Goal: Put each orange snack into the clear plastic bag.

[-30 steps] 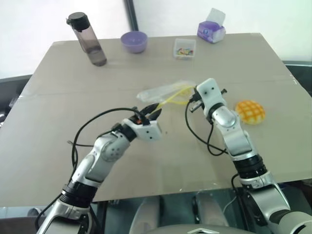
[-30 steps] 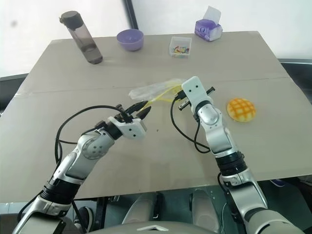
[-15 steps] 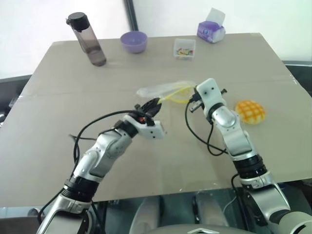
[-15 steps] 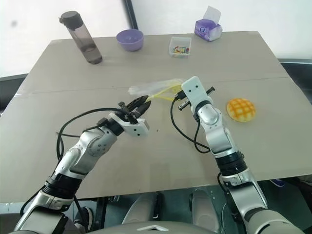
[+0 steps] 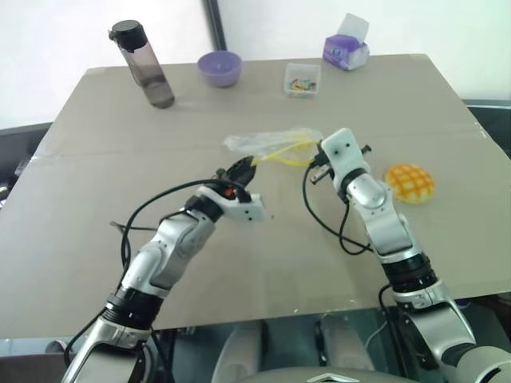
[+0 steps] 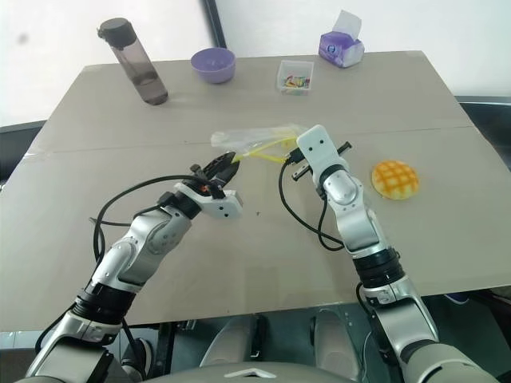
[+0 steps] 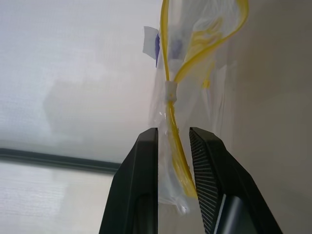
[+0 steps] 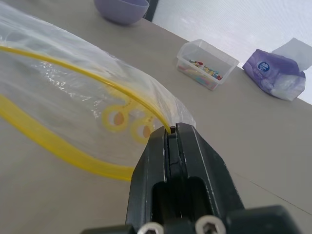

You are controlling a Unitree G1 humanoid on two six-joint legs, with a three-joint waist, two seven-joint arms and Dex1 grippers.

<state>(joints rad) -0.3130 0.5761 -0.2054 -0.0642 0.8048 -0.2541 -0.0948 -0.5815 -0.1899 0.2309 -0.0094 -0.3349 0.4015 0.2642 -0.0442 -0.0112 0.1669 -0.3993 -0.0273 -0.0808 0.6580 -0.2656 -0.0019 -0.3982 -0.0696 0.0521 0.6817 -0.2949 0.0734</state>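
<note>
The right hand pinches the yellow edge of the bag [image 5: 271, 145] above the tan worktop [image 5: 96, 183]; the left hand [image 5: 242, 169] is part open around it. The bun [image 5: 409, 183] lies beside the right hand.

Clear plastic bag [image 8: 73, 97] cut off by frame edge in right wrist view; far end unseen there. In left wrist view, bag's lower edge hidden btwn left gripper [image 7: 174, 139] fingers. Right gripper [image 8: 174, 134] tips hidden behind own wrist housing in head views. Contents of small clear box [image 5: 302, 80] too small to ID, just colourful bits. Tissue pack [image 8: 280, 73] print unreadable, partly cropped. Purple bowl [image 8: 122, 7] cropped at frame edge.
</note>
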